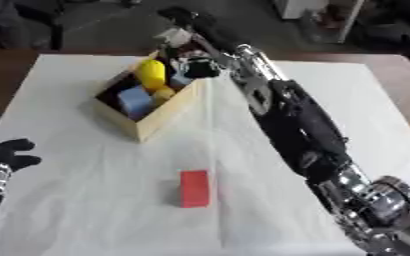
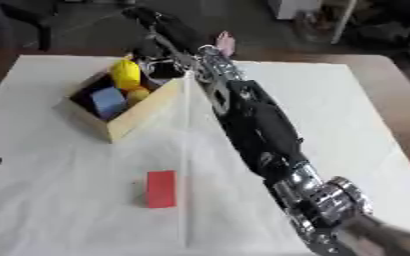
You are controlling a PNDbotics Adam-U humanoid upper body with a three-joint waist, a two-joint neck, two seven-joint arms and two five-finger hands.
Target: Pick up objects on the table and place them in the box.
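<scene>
Red block [image 1: 194,188] lies flat on the white cloth [image 1: 86,210] covering the desk, near me, well apart from the box [image 1: 156,120]; an oblong brick, untouched. My right hand [image 1: 184,30] reaches beyond the box's far corner; it is wide open. Left hand [image 1: 7,155] rests at the lower left, fingers relaxed. Risk: my right forearm passes close beside the box rim, so drawing back carelessly could shove or tip the box. The box already holds yellow and blue pieces.
</scene>
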